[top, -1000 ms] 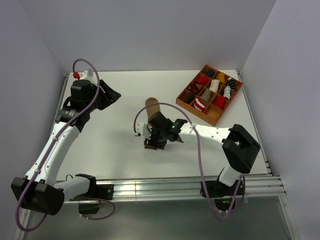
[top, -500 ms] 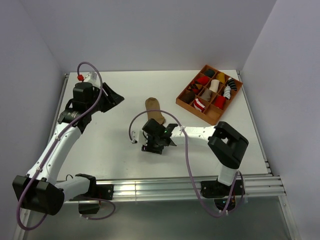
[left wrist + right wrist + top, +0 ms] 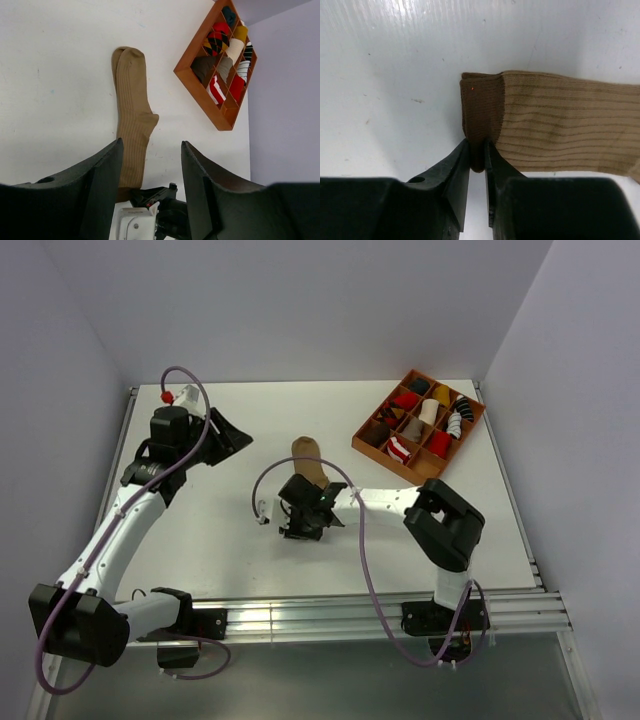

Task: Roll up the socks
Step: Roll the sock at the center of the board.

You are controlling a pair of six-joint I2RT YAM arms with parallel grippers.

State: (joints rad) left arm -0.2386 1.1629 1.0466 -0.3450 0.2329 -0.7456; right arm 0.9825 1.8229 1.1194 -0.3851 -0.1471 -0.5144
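White table [image 3: 220,530] from overhead, with the tan-brown sock [image 3: 311,464] flat near its middle, toe toward the far wall, near end hidden beneath the right gripper [image 3: 299,523]. Compared with a second ago, right arm reached further left and settled over that near end; sock itself in much the same place. Left gripper [image 3: 226,430] hanging over the table's far-left part, well apart from the sock, barely shifted. Wooden tray [image 3: 390,464] of finished sock rolls at far right. No striped sock loose on the table in this view.

Left wrist view: looking down past the left gripper [image 3: 151,145], fingers spread with nothing between them, released and idle. Beyond them, nearly the full length of the tan-brown sock [image 3: 132,115], straight, heel bump to the right, no part of it wound up. Wooden tray [image 3: 198,100] in the upper right corner. Black right gripper [image 3: 152,197] at the sock's near end, at the bottom of the picture.

Right wrist view: right gripper [image 3: 476,146] now clenching, jaws nearly together, pinching the darker brown cuff [image 3: 480,107] at its very edge. Still closing. Ribbed tan fabric [image 3: 560,120] running off to the right, flat on the table.

Meaning for the task, as a judgement: grasp almost secured, rolling ready to start from the cuff, nothing wound yet. Thin pinch right at the hem, so likely to slip if dragged hard rather than turned over gently.
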